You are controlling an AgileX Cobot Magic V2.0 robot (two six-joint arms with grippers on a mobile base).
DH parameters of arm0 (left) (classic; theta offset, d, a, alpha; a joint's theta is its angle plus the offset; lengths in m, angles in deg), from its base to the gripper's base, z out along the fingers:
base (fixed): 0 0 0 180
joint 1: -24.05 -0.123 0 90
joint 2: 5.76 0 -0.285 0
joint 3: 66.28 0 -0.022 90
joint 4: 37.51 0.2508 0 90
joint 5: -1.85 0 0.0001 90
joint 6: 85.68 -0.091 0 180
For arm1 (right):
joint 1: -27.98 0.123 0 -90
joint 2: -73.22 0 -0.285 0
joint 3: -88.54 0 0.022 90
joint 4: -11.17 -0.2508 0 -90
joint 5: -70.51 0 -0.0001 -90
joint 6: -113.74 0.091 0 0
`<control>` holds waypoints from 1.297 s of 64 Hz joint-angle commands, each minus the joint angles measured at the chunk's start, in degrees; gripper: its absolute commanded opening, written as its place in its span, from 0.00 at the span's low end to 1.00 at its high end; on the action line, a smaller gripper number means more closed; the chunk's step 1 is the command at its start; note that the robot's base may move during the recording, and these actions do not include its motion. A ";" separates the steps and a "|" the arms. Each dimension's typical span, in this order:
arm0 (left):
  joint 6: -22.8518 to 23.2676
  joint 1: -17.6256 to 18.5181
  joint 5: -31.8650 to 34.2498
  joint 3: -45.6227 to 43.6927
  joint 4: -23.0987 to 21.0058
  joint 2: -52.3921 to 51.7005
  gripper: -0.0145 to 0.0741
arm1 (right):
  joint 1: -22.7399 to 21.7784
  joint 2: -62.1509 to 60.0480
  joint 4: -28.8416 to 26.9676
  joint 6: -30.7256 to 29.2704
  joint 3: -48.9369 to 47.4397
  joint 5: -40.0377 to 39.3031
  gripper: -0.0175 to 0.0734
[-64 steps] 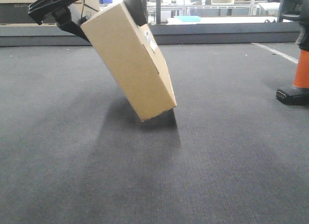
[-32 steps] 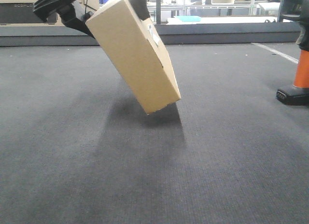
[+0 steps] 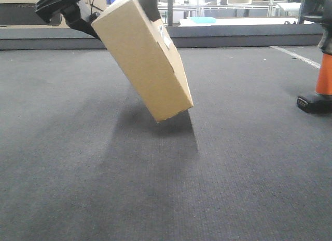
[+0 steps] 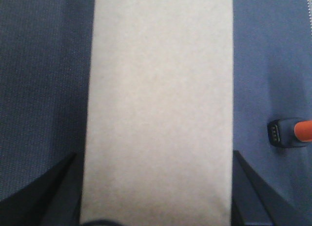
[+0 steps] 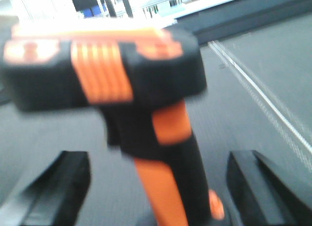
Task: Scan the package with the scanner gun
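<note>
Two black fingers (image 4: 46, 194) of the left end effector (image 4: 157, 204) pinch the box (image 3: 145, 64) between them, one against each long side near its upper end. In the left wrist view the broad tan face fills the middle of the picture, with a dark finger in each lower corner. In the front view the box hangs tilted, its held end up and to the left and its lower corner pointing down at the grey surface (image 3: 233, 163). That corner seems to hang just above the surface, though the dark shadow under it makes this hard to judge. A small white label (image 3: 166, 41) sits on the narrow side face, near the top.

The right end effector (image 5: 158, 187) is spread wide. One black finger shows low on each side of the scanner (image 5: 146, 119), and bare surface shows in both gaps, so neither finger touches it. The view is blurred, but the black head with orange stripes sits on top and the orange handle runs down between the fingers. In the front view the scanner stands upright on its flat black foot at the far right edge, well apart from the box. A white line (image 3: 295, 55) crosses the surface behind it.
</note>
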 commanded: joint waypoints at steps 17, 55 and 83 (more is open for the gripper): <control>0.00 0.30 1.26 -0.28 0.18 -0.11 0.04 | -0.28 3.63 2.34 0.12 -6.20 1.69 0.80; 0.00 0.30 1.26 -0.28 0.18 -0.11 0.04 | -0.28 6.47 2.26 0.12 -10.60 0.27 0.80; 0.00 0.30 1.26 -0.28 0.18 -0.11 0.04 | -0.28 6.47 2.26 0.00 -10.57 2.26 0.09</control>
